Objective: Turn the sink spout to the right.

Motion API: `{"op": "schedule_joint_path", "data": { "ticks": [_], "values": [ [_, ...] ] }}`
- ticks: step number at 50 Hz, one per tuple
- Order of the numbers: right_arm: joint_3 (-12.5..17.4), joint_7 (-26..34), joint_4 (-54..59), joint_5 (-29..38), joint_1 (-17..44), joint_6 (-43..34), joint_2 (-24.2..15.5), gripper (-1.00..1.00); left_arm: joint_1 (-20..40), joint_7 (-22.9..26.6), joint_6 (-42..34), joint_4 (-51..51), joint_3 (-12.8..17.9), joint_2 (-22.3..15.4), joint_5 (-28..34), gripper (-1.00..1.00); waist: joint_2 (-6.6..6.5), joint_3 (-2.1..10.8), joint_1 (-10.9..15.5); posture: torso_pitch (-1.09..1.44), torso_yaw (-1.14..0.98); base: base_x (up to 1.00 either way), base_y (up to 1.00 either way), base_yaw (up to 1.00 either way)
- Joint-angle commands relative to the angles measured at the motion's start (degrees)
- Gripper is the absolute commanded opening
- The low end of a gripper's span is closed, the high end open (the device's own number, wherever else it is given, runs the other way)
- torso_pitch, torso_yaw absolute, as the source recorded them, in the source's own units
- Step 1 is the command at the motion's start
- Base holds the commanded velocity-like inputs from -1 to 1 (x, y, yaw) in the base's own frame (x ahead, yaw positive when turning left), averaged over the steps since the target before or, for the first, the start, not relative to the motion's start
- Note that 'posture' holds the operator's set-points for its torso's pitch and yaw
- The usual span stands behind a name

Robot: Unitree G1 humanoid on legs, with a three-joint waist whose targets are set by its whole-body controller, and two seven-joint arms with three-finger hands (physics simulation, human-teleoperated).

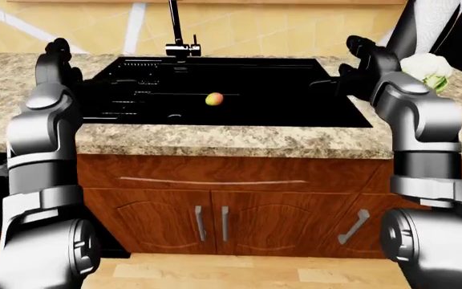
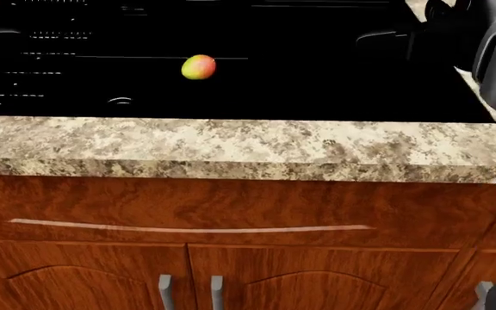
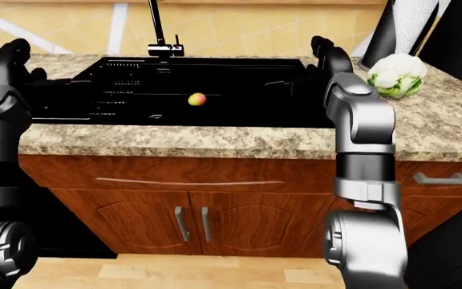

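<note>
So the black sink (image 1: 295, 78) sits sunk into the speckled granite desk (image 1: 215, 139), and its basin has loads of open room, only a small yellow-red fruit (image 2: 198, 66) lying on the bottom near the middle. The sink spout (image 1: 172, 21) rises as a thin dark pipe from its base at the sink's top rim in the left-eye view, running straight up out of the picture, so I can't tell which way it points. The left hand (image 1: 57, 55) is up at the sink's left edge, the right hand (image 1: 365, 57) at its right edge; both are well apart from the spout. Fingers look loosely curled on both, gripping nothing, but I can't tell if they're properly open or closed. A cauliflower (image 3: 397, 75) sits on the desk right of the right hand. Wooden cabinet doors (image 1: 215, 220) below
</note>
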State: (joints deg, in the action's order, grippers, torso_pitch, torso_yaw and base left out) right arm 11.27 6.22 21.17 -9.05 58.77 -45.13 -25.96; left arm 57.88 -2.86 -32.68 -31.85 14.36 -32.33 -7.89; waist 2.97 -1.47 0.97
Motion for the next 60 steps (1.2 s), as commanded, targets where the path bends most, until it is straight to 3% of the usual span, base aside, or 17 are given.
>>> {"op": "schedule_joint_path", "data": {
  "ticks": [1, 2, 4, 10, 13, 15, 24, 29, 30, 32, 38, 42, 51, 54, 56, 57, 60],
  "values": [
    [0.7, -0.3, -1.6, 0.1, 1.4, 1.3, -0.9, 1.00, 1.8, 0.1, 1.6, 1.9, 0.1, -0.6, -0.2, 1.00, 1.33, 1.81, -0.1, 0.00, 0.00, 0.20, 0.00, 0.00],
    [0.7, -0.3, -1.6, 0.1, 1.5, 1.2, -0.8, 1.00, 1.8, 0.2, 1.7, 1.7, 0.1, -0.7, -0.2, 1.00, -0.06, 1.58, -0.3, 0.00, 0.00, 0.20, 0.00, 0.00],
    [0.6, -0.4, -1.6, 0.2, 1.5, 1.1, -0.8, 1.00, 1.7, 0.2, 1.6, 1.8, 0.2, -0.7, -0.3, 1.00, 0.29, 1.17, -0.4, 0.00, 0.00, 0.19, 0.00, 0.00],
    [0.4, -0.3, -1.0, 0.3, 1.9, 1.4, -0.7, 1.00, 2.0, 0.3, 1.8, 1.2, 0.2, -1.0, -0.4, 1.00, -2.94, 0.83, -1.0, 0.00, 0.00, 0.19, 0.00, 0.00],
    [0.6, -0.3, -1.8, 0.2, 1.6, 0.8, -0.7, 1.00, 2.2, 0.3, 1.7, 1.1, 0.1, -1.1, -0.4, 1.00, -5.97, 0.87, -1.6, 0.00, 0.00, 0.19, 0.00, 0.00],
    [0.6, -0.3, -1.6, 0.3, 1.7, 1.0, -0.8, 1.00, 2.3, 0.2, 1.7, 1.1, 0.1, -1.0, -0.4, 1.00, -8.30, 2.23, -2.3, 0.00, 0.00, 0.20, 0.00, 0.00],
    [0.6, -0.3, -1.3, 0.2, 1.4, 1.4, -0.7, 1.00, 1.9, 0.2, 1.7, 1.3, 0.3, -1.0, -0.6, 1.00, -4.54, 0.96, -0.9, 0.00, 0.00, 0.19, 0.00, 0.00],
    [0.5, -0.3, -0.9, 0.3, 1.6, 1.6, -0.6, 1.00, 1.8, 0.2, 1.7, 1.3, 0.5, -1.3, -0.9, 1.00, 1.25, 2.49, 0.1, 0.00, 0.00, 0.19, 0.00, 0.00],
    [0.5, -0.3, -0.9, 0.3, 1.6, 1.6, -0.6, 1.00, 1.9, 0.2, 1.7, 1.2, 0.5, -1.4, -0.9, 1.00, -0.35, 1.61, -0.6, 0.00, 0.00, 0.20, 0.00, 0.00],
    [0.6, -0.2, -1.1, 0.2, 1.6, 1.4, -0.7, 1.00, 1.9, 0.2, 1.8, 1.0, 0.5, -1.4, -1.0, 1.00, 0.19, 1.29, -0.6, 0.00, 0.00, 0.20, 0.00, 0.00],
    [0.6, -0.2, -1.3, 0.2, 1.3, 1.3, -0.7, 1.00, 1.7, 0.0, 1.5, 1.6, 0.5, -1.4, -1.2, 1.00, -3.15, 0.80, -1.0, 0.00, 0.00, 0.19, 0.00, 0.00],
    [0.8, -0.2, -1.3, 0.0, 1.3, 1.3, -0.9, 1.00, 1.7, 0.0, 1.3, 1.7, 0.6, -1.7, -1.3, 1.00, -8.46, 1.70, -1.9, 0.00, 0.00, 0.20, 0.00, 0.00],
    [0.6, -0.2, -0.5, 0.1, 1.6, 1.7, -0.8, 1.00, 2.2, 0.0, 1.3, 1.1, 0.7, -2.2, -1.5, 1.00, -5.00, 1.26, -0.9, 0.00, 0.00, 0.19, 0.00, 0.00],
    [0.6, -0.2, -0.3, 0.1, 1.6, 1.8, -0.9, 1.00, 2.3, 0.0, 1.4, 0.7, 0.6, -2.2, -1.5, 1.00, -2.46, 1.16, -0.5, 0.00, 0.00, 0.19, 0.00, 0.00],
    [0.6, -0.2, -0.6, 0.1, 1.6, 1.5, -0.9, 1.00, 2.3, 0.0, 1.3, 0.9, 0.6, -2.2, -1.6, 1.00, 0.98, 1.90, -0.1, 0.00, 0.00, 0.20, 0.00, 0.00],
    [0.6, -0.2, -0.8, 0.1, 1.7, 1.3, -1.0, 1.00, 2.3, 0.0, 1.3, 1.0, 0.6, -2.2, -1.6, 1.00, -0.20, 1.64, -0.3, 0.00, 0.00, 0.18, 0.00, 0.00],
    [0.7, -0.2, -1.0, 0.1, 1.8, 1.1, -1.1, 1.00, 2.3, -0.1, 0.9, 1.4, 0.6, -2.2, -1.7, 1.00, -0.29, 1.44, -0.8, 0.00, 0.00, 0.19, 0.00, 0.00]
  ]
}}
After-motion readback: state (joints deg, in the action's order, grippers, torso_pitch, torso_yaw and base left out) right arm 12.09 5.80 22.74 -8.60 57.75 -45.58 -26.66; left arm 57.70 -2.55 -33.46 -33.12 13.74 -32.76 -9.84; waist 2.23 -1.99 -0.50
